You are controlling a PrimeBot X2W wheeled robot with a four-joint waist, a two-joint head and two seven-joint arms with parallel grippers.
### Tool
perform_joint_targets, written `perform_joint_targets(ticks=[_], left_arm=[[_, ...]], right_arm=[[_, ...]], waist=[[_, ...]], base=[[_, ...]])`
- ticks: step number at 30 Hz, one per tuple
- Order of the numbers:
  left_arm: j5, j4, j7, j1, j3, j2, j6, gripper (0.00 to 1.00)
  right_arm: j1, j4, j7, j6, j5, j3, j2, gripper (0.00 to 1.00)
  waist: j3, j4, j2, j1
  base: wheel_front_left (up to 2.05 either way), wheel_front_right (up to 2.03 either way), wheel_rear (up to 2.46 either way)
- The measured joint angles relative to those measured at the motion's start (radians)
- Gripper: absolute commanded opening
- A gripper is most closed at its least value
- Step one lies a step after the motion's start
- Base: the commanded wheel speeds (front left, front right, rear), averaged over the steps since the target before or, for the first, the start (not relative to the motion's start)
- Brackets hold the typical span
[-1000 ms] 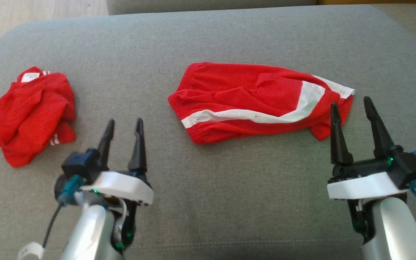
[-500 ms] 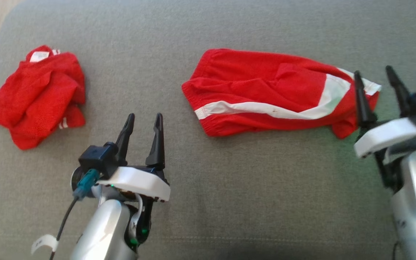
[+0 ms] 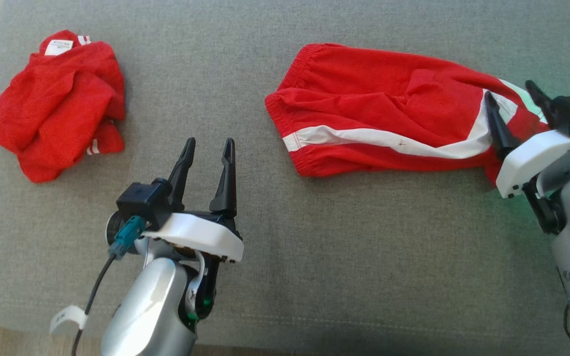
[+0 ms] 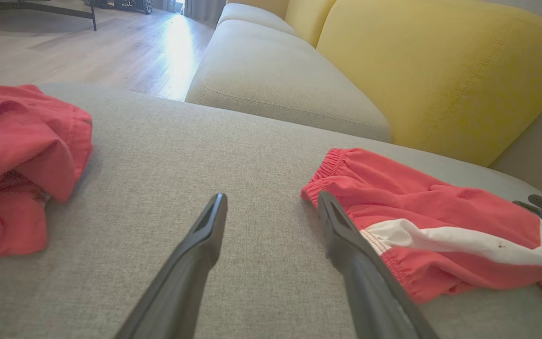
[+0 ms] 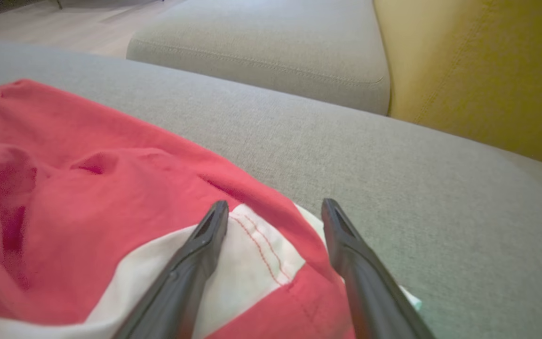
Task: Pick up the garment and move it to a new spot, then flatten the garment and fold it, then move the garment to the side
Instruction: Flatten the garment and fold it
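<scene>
Spreading under both arms is a grey woven cushion [image 3: 314, 277]. Red shorts [image 3: 379, 128] with a white stripe lie on its right half, and a crumpled red garment [image 3: 52, 104] sits well apart at the left. The left gripper [image 3: 208, 148] hovers over bare fabric between them, fingers apart and empty. The left wrist view adds a yellow backrest [image 4: 440, 70], a second grey cushion [image 4: 275, 80] and a sunlit wooden floor [image 4: 87, 42]. The right wrist view brings close the right gripper [image 5: 274, 207], its fingers spread either side of the shorts' white-panelled hem, not clamped.
</scene>
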Motion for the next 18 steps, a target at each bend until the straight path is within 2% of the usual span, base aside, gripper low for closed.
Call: perform_joint_targets(ticks=[13, 14, 15, 16, 18], left_arm=[[0.0, 0.016, 0.0, -0.013, -0.013, -0.001, 0.004, 1.0], [0.0, 0.018, 0.0, -0.014, -0.015, -0.001, 0.004, 1.0], [0.0, 0.019, 0.0, -0.015, -0.017, -0.001, 0.004, 1.0], [0.0, 0.02, 0.0, -0.016, -0.018, -0.001, 0.004, 1.0], [0.0, 0.023, 0.0, -0.017, -0.02, -0.001, 0.004, 1.0]], right_arm=[[-0.053, 0.095, 0.011, 0.0, 0.087, 0.13, -0.028, 1.0], [-0.055, 0.102, 0.009, 0.0, 0.091, 0.137, -0.031, 0.78], [-0.055, 0.107, 0.007, 0.0, 0.097, 0.144, -0.034, 0.24], [-0.055, 0.111, 0.005, 0.0, 0.099, 0.149, -0.035, 0.0], [-0.055, 0.119, -0.003, 0.0, 0.105, 0.159, -0.038, 0.0]], waist=[[0.018, -0.007, 0.0, 0.0], [0.018, -0.007, 0.0, 0.0], [0.017, -0.008, 0.0, 0.0], [0.017, -0.008, 0.0, 0.0], [0.014, -0.011, 0.0, 0.0]], base=[[0.0, 0.0, 0.0], [0.0, 0.0, 0.0], [0.0, 0.0, 0.0], [0.0, 0.0, 0.0], [0.0, 0.0, 0.0]])
